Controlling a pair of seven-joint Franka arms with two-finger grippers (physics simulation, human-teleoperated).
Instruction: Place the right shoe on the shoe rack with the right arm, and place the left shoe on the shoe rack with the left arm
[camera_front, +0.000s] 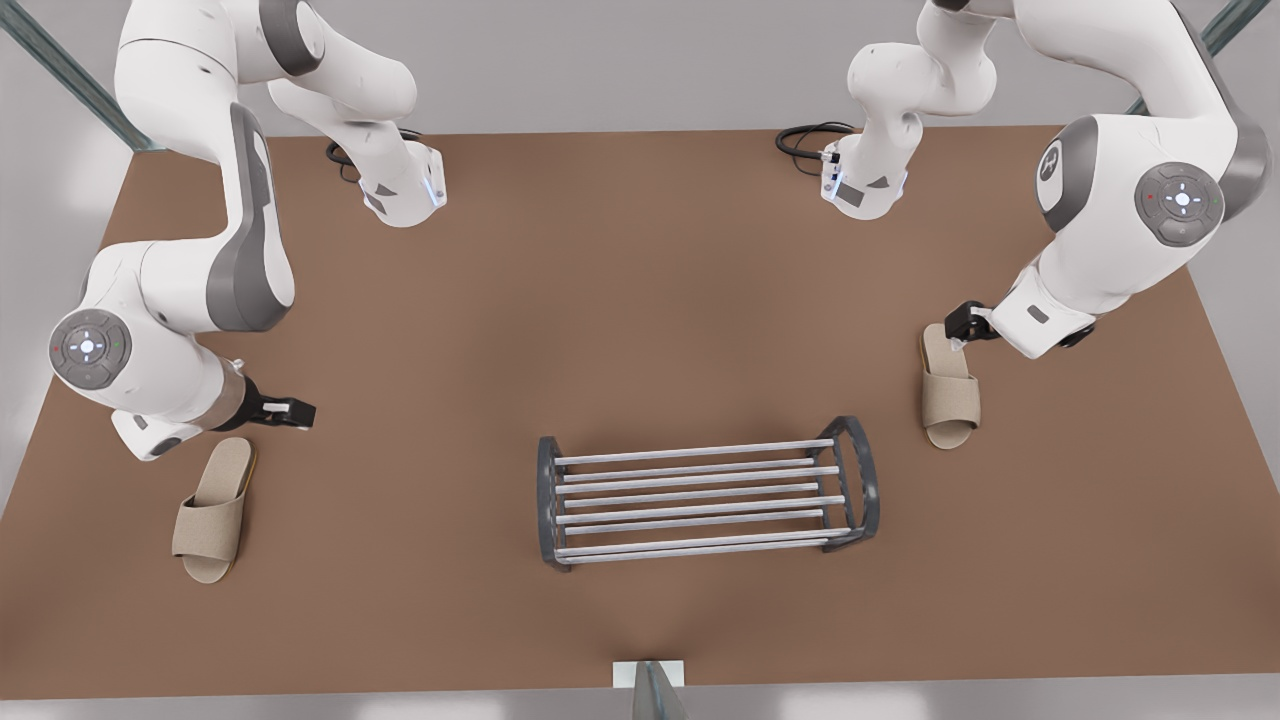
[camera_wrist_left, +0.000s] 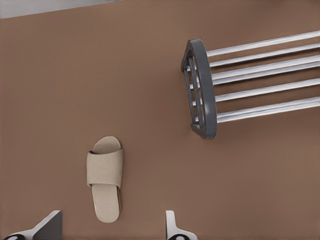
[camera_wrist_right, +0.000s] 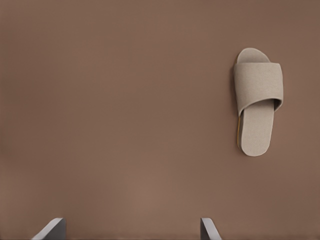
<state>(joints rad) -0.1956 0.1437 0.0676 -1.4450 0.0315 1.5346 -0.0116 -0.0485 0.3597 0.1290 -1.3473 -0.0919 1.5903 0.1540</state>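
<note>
On the front view's left, my right end effector (camera_front: 293, 411) hangs over the bare worktop (camera_front: 640, 300) with its fingers spread and nothing between them. The right shoe (camera_front: 210, 512) lies flat just beside it, toward the camera side, heel nearest me and strap farther off. In the right wrist view that slipper sits well off to one side of my fingers, not between them. If I went straight down from here, I think I would close on the worktop or clip the sole edge and push the shoe away.

In the middle stands the shoe rack (camera_front: 548, 500), empty, with its bars running across. The bars have gaps, so a slipper let go tilted or only half over them could tip or slide off. Both arms must end at this one rack, so they could crowd each other there unless each keeps to its own end.

On the front view's right, my left end effector (camera_front: 962, 325) is over the heel of the left shoe (camera_front: 950, 392), fingers apart and holding nothing. In the left wrist view the heel lies between them. I cannot tell whether I touch it. The heel is thin and flat, so a pinch there may slip, or let the strap end droop as it lifts.
</note>
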